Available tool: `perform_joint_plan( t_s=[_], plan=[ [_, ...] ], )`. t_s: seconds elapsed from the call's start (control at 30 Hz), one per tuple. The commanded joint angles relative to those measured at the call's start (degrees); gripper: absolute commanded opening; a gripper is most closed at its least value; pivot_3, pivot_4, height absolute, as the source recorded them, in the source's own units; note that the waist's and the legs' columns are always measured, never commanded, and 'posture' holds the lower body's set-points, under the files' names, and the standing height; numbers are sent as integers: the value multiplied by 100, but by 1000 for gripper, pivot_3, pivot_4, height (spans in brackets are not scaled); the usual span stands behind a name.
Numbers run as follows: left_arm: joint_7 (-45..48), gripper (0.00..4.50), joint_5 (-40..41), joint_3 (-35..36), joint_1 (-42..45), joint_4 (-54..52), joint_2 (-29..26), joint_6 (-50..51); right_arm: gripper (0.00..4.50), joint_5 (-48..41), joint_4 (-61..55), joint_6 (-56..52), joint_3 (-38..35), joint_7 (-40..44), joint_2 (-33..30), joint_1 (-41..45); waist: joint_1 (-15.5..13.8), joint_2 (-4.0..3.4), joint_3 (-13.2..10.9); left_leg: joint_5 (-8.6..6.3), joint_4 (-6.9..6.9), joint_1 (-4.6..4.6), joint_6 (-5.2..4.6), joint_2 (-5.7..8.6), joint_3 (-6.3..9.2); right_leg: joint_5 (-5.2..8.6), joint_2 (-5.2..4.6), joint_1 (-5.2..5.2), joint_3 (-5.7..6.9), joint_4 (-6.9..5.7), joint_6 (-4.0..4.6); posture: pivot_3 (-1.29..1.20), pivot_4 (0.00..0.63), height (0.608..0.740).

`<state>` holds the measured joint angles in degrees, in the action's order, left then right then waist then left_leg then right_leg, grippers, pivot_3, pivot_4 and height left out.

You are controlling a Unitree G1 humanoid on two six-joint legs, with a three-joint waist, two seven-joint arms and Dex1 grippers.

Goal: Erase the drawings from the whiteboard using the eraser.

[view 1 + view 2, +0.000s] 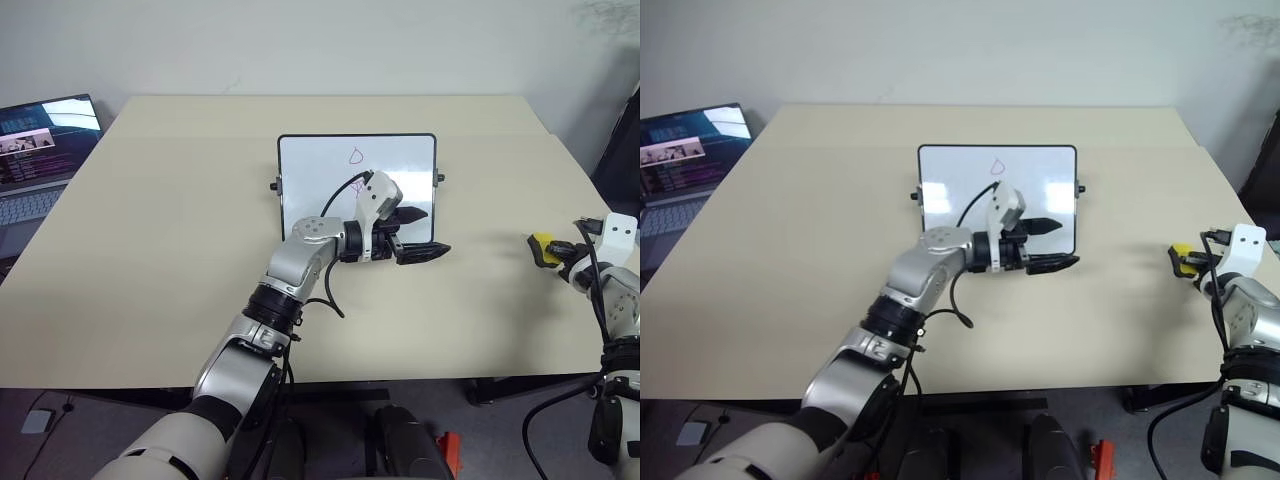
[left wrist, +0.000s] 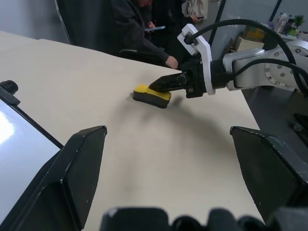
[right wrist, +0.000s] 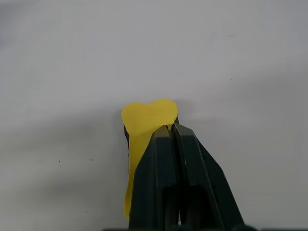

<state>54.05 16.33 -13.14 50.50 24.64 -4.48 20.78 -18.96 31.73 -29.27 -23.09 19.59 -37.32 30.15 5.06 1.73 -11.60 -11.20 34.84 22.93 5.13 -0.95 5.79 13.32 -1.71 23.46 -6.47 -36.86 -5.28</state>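
Beige table [image 1: 180,250]: right gripper [image 2: 161,84] shut at yellow-black eraser [image 2: 150,95]; left gripper [image 1: 420,232] spread.

My left arm reaches up from the bottom of the frame to its centre, wrist bent so the left gripper [image 1: 418,233] points toward the right edge, level, fingers spread apart; my right arm enters at the lower right corner, right gripper [image 2: 161,85] pointing left and a little forward, fingers shut together at the eraser [image 2: 152,95].
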Motion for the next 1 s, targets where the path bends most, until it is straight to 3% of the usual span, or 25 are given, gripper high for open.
perform_joint_plan(
  t_s=[0.03,0.13,0.23,0.5,0.97,1.0],
  plan=[
    [-30,4500,4,105,69,-265,10,-57,23,20,-86,28,-8,-13,8,11,0,0,0,0,0,0,0,0,0,0,0,0,0,0,0,0,150,740],
    [-41,4500,-5,96,68,-259,6,-68,631,-24,-114,12,-72,-18,-20,9,0,0,0,0,0,0,0,0,0,0,0,0,0,0,0,0,150,740],
    [-50,4500,-7,86,64,-252,3,-78,1569,-89,-171,10,-147,-12,-43,7,0,0,0,0,0,0,0,0,0,0,0,0,0,0,0,0,150,740],
    [-46,4500,-11,71,71,-238,13,-98,4462,-197,-222,-78,-281,9,-107,31,-2,0,0,0,0,1,0,1,0,0,0,0,0,0,0,0,150,740],
    [-48,4500,-24,79,27,-279,-44,-113,4487,-77,77,-36,16,263,-91,210,-3,-1,0,0,0,0,0,1,0,0,0,0,-1,-1,-1,0,150,740],
    [-49,4500,-24,83,21,-288,-53,-111,4316,-54,123,-17,21,255,-88,234,-3,-1,0,0,0,0,0,1,0,0,0,0,-1,-1,-1,0,150,740]
  ],
)
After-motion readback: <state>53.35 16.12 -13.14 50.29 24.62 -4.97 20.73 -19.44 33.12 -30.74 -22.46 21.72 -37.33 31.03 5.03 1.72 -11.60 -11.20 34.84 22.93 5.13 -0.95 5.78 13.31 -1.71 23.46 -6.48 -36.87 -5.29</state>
